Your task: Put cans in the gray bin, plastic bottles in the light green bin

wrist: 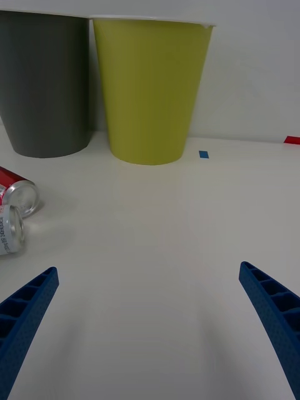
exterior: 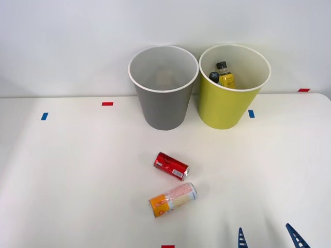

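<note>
Right pincer (exterior: 269,236) spread wide and empty, low over the surface (exterior: 77,181). Red can (exterior: 171,166) and orange can (exterior: 172,199) lie nearest it, before the gray bin (exterior: 163,88). Risk: round cans roll away if nudged

The gray bin (wrist: 44,81) stands just beside the light green bin (wrist: 152,90); two cans (wrist: 15,195) lie near the gray bin, and the pincer (wrist: 150,325) hangs wide apart over the tabletop (wrist: 162,250).
</note>
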Controlling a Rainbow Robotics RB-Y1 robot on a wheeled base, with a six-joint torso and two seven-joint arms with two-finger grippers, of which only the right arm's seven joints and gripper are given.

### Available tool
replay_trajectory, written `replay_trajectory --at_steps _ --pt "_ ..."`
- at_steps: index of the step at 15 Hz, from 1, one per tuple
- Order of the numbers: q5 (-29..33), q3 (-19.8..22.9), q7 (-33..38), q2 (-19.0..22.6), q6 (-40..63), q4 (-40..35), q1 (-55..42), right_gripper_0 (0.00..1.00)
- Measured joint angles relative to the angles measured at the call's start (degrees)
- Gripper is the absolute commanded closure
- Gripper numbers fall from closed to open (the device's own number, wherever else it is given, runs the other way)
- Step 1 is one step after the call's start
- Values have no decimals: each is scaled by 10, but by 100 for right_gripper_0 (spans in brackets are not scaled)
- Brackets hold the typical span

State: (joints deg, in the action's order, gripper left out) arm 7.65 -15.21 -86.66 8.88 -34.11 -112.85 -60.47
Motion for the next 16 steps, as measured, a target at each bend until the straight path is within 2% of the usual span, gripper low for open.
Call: replay_trajectory --at_steps 16 --pt "0 0 0 0 0 0 0 0"
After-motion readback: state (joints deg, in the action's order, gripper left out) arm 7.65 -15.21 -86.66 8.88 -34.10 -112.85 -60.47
